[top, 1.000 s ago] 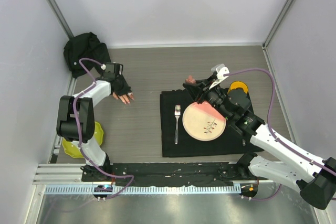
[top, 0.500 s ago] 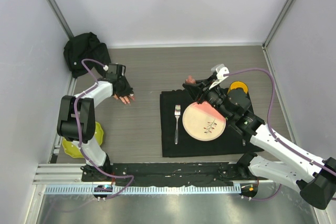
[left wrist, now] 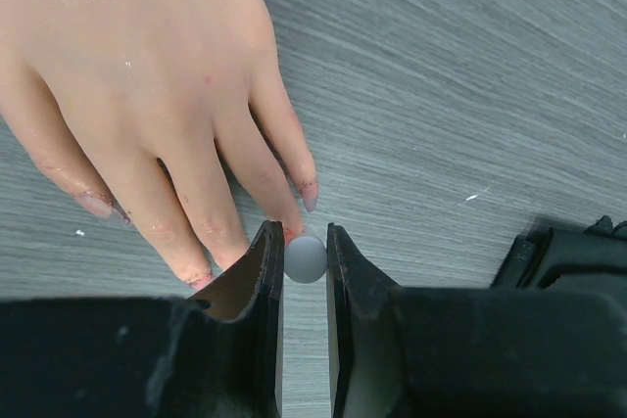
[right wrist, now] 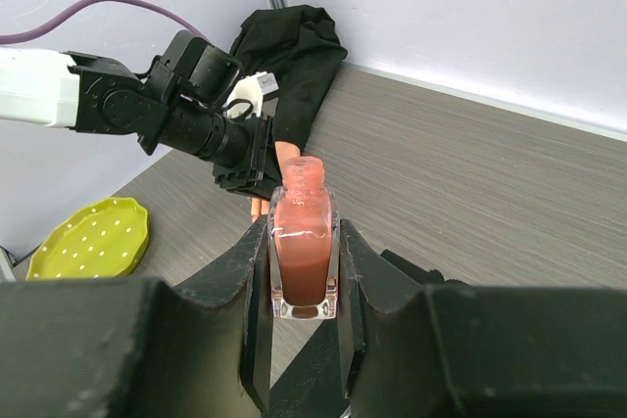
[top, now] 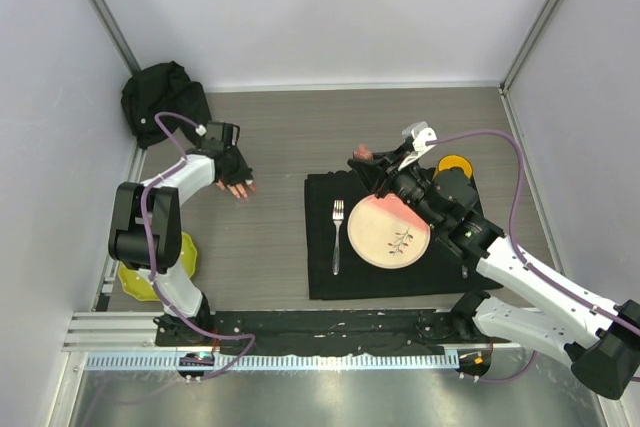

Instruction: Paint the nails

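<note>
Far left of the counter (left wrist: 470,95) | our left fingers (left wrist: 257,286), nearly shut, pinch a small grey knob (left wrist: 305,258) just beside the mannequin hand (left wrist: 147,75) and its nails (left wrist: 310,198) | our right fingers (right wrist: 253,291) clamp the uncapped polish bottle (right wrist: 304,252) | we judge the risks: the knob slips and smears skin; a tilt spills polish.

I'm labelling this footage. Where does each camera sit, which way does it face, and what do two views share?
Top external: fixed above and behind the robot, facing down at the table; the left arm and right arm both show.
Left wrist: on the left arm, facing down past the left gripper, shut on a small grey ball, at the mannequin hand.
Right wrist: on the right arm, facing across the table past the right gripper and its polish bottle toward the left arm.
Shared: top and right wrist both show the black cloth.
</note>
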